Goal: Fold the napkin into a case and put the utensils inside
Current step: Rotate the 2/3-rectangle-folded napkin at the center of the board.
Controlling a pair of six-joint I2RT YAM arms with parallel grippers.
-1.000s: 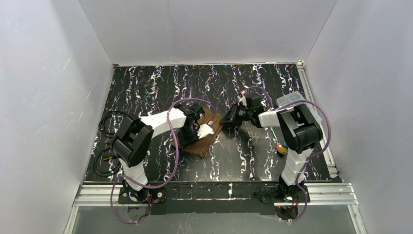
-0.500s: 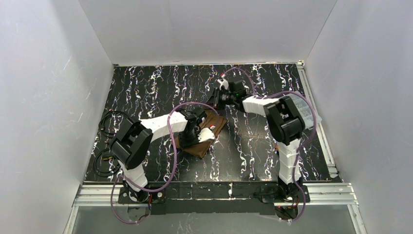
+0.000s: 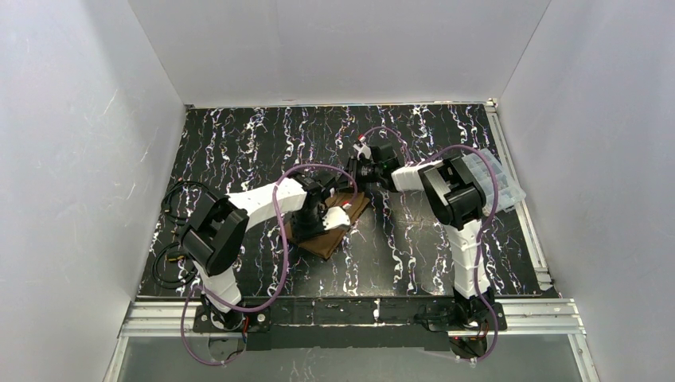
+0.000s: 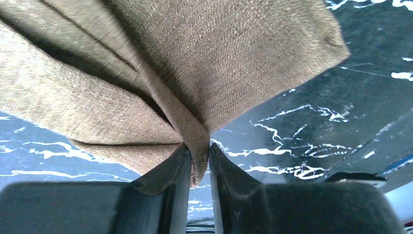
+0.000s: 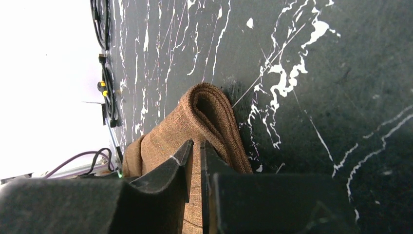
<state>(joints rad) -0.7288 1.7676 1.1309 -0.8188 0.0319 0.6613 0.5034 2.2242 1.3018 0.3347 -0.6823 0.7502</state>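
Both jaws: closed, pinching napkin (image 4: 229, 53) | table (image 3: 239, 151): black, white-veined | walls (image 3: 334, 48): plain white

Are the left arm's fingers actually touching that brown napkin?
Touching. The left wrist view shows a fold of the napkin pinched between the left fingers, with cloth pressed against both.

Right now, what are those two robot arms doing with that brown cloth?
They're folding a napkin on the table. The left gripper is pinching a fold of it tight. The right gripper is closed on the far edge, where the cloth curls over into a loop. The napkin is bunched and layered between them, not a neat pouch yet, and no utensils show in it.
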